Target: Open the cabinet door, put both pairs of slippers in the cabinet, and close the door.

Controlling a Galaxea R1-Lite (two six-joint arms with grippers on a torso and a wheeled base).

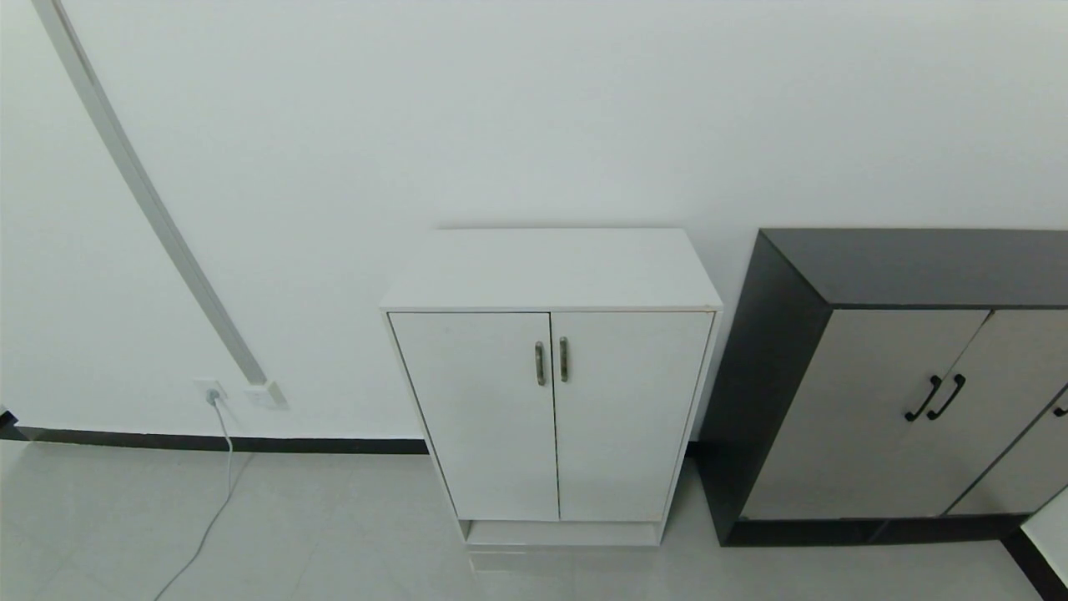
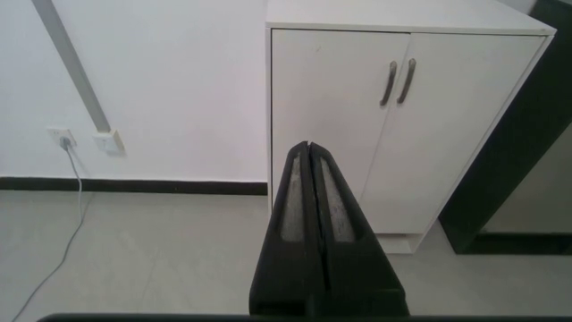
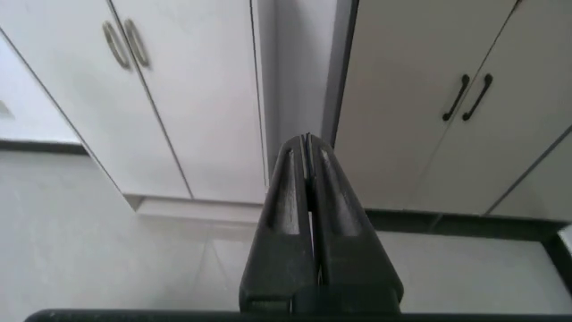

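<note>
A: Head view: white two-door cabinet (image 1: 476, 417) against the wall, doors shut. A black cabinet with grey doors (image 1: 859, 417) stands just beside it on the right.

B: Wrist views: left gripper (image 2: 308, 148) and right gripper (image 3: 308, 140), each with fingers pressed together and empty. Both are well apart from the white cabinet's front.

**No legible writing in view**

No word, number, label or sign can be read on any surface. The white cabinet (image 1: 476, 417) has plain doors and a plain top, with no print on either. The dark cabinet (image 1: 859, 401) beside it has plain door panels as well. The wall (image 1: 501, 108) behind them carries no sign. The wall socket (image 1: 210, 391) low on it is too small to tell whether it bears any marking.
</note>
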